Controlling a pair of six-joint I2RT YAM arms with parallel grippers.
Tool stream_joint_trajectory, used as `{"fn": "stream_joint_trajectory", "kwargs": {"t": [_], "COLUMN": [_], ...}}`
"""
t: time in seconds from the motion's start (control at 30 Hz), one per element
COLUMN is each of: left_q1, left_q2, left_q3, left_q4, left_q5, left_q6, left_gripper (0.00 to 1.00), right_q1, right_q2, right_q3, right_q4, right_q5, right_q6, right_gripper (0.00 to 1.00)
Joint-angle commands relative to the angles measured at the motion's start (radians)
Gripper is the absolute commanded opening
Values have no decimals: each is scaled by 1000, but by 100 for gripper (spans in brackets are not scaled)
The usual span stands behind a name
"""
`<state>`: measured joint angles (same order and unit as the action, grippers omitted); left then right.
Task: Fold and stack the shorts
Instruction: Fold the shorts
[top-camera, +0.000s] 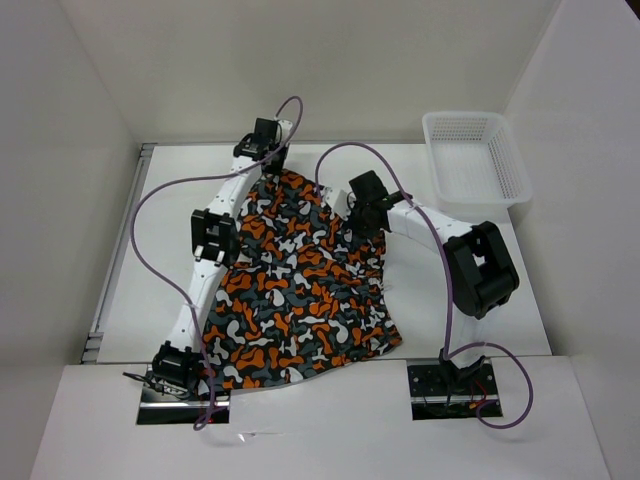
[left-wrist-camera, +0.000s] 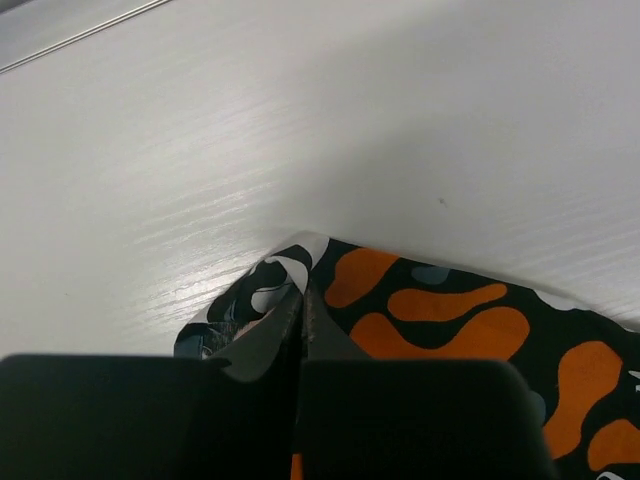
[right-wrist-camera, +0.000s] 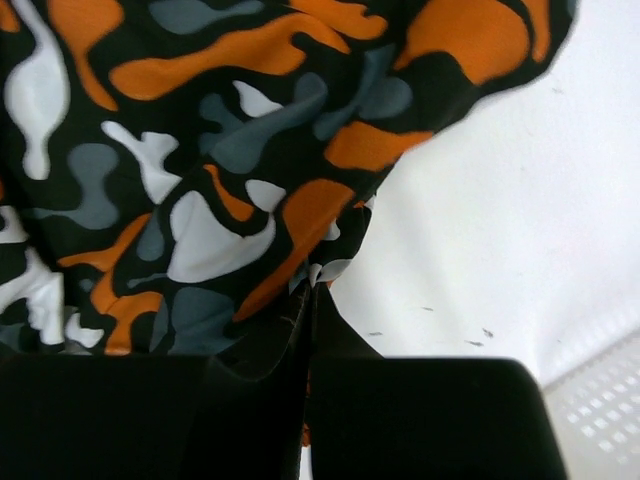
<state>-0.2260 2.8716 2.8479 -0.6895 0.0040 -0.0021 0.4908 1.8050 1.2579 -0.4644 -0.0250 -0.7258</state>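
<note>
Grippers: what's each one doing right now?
Left gripper: closed, pinching a corner of the camouflage shorts.
Right gripper: closed on the shorts' edge.

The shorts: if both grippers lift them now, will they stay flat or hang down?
Probably floppy: the shorts bunch into folds where the left gripper and right gripper pinch them. Likely light, since thin edges curl. Between pinches they may sag.

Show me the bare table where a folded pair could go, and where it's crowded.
Widest bare patch: table between the left arm and the left rail. The right side, nearer than the basket, is open but the right arm overhangs it. Centre is crowded: shorts and both arms.
</note>
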Motion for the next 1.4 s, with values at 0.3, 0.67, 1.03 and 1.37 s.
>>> {"fn": "stream_joint_trajectory", "kwargs": {"t": [0.3, 0.67, 1.03, 1.37], "left_q1": [53, 53, 53, -64], "left_q2": [-184, -434, -786, -1517], "left_q3": [281, 281, -87, -1355], "left_q4": [38, -405, -598, -131], "left_q5": [-23, 71, 93, -21], "left_q6": [2, 2, 2, 2], "left_gripper": [0, 0, 0, 0], "right_q1": [-73, -83, -83, -74], "right_q2": [20, -93, -357, -505], "right_q3": [133, 167, -28, -182], "right_q4": [323, 314, 130, -115], "right_q5": [344, 353, 191, -9], "right_q6": [12, -66, -101, -168], "right_gripper": [0, 0, 0, 0]}}
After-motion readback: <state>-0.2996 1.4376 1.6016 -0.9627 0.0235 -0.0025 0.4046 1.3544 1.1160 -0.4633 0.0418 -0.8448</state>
